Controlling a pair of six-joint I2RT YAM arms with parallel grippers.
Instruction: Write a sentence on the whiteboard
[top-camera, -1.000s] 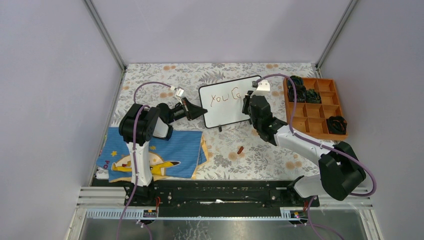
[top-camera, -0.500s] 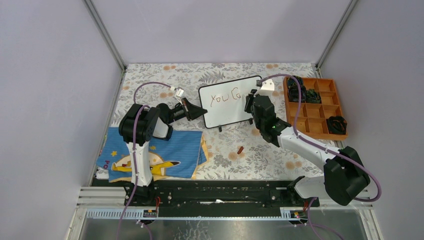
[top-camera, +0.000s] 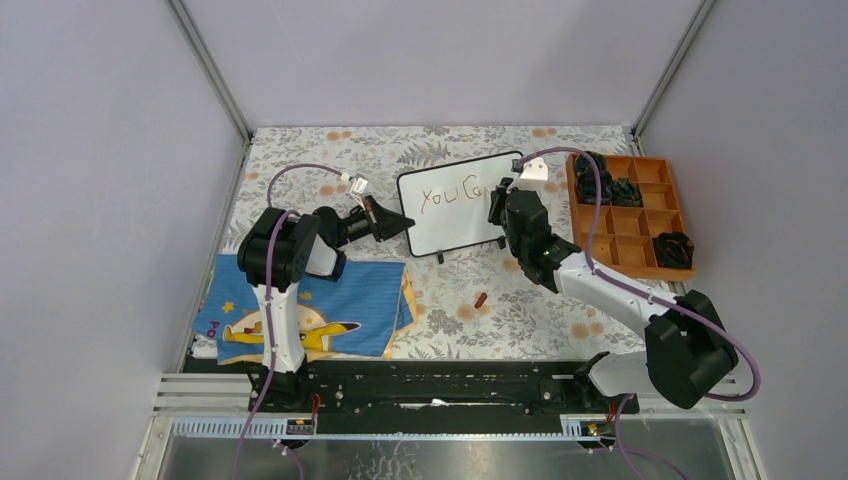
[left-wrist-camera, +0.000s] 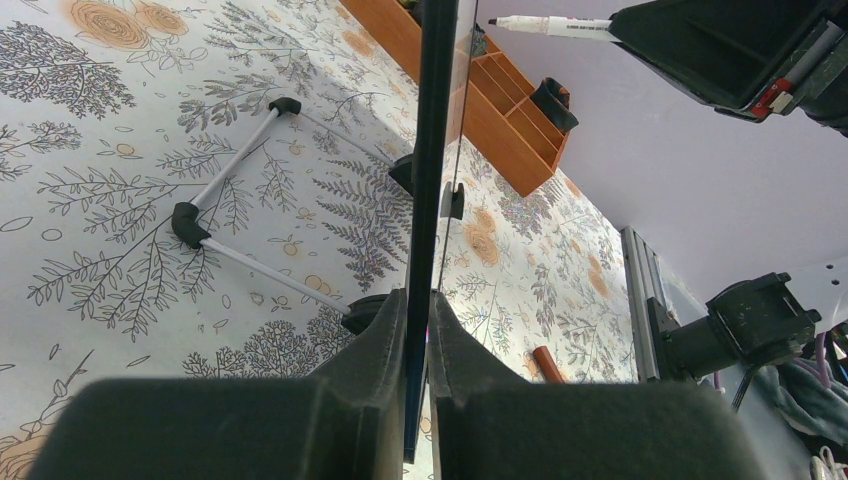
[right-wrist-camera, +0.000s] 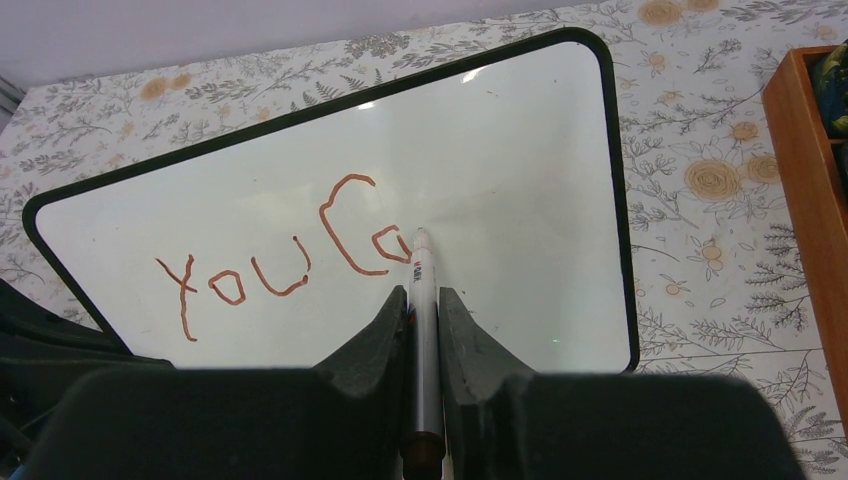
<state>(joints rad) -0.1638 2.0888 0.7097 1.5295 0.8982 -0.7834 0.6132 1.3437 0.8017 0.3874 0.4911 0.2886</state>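
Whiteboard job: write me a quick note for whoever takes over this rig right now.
Left gripper: shut on the whiteboard at its left edge, steadying it on its stand.
Right gripper: shut on the marker, tip at the board by the last letter.
Done: the writing reads "You C" plus a part-formed next letter, reddish-brown, on one line.
Left: finish that word and the rest of the sentence. The board's right side and lower part are blank.

An orange compartment tray (top-camera: 618, 250) sits at the bench's (top-camera: 300, 160) right edge. A blue cartoon cloth (top-camera: 300, 300) covers the near-left corner, and a small reddish-brown piece (top-camera: 480, 299) lies mid-bench.
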